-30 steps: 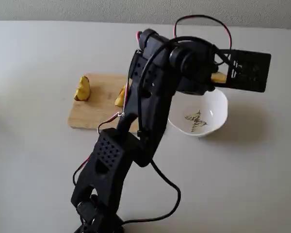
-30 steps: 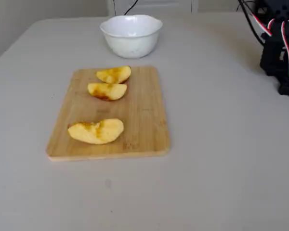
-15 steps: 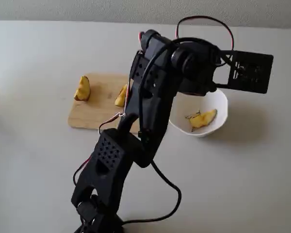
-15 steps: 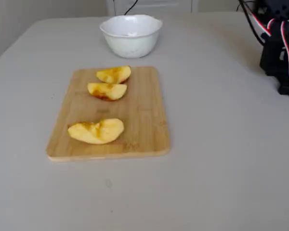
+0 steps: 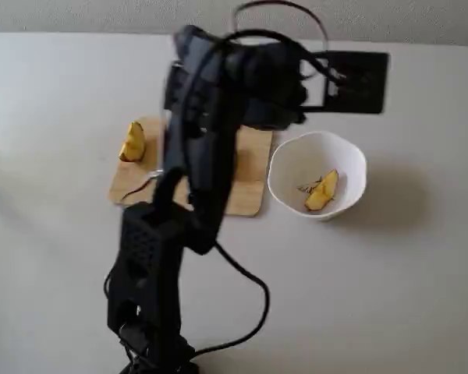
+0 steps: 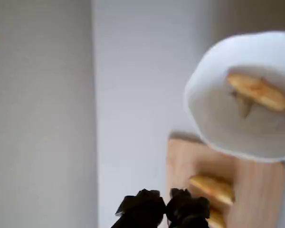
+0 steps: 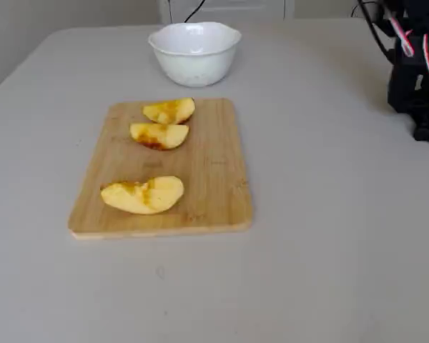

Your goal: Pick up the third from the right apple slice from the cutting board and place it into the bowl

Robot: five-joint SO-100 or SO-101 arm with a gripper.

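Note:
A golden-yellow apple slice [image 5: 321, 191] lies inside the white scalloped bowl [image 5: 351, 160]; it also shows in the wrist view [image 6: 259, 91]. The wooden cutting board [image 7: 207, 179] holds three other slices: two close together near the bowl [image 7: 169, 110] [image 7: 159, 134] and a bigger one [image 7: 143, 194] apart at the other end. My gripper [image 6: 164, 206] shows at the bottom of the wrist view, above the board's edge [image 6: 180, 161]. Its fingertips are together with nothing between them. In a fixed view my arm [image 5: 210, 156] hides the middle of the board.
The bowl [image 7: 194, 50] stands just off the board's short end. A black plate with cables [image 5: 359, 82] is part of my gripper. The arm's base [image 7: 415, 71] stands at the right edge of the table. A cable [image 5: 249, 296] trails across the table near the base.

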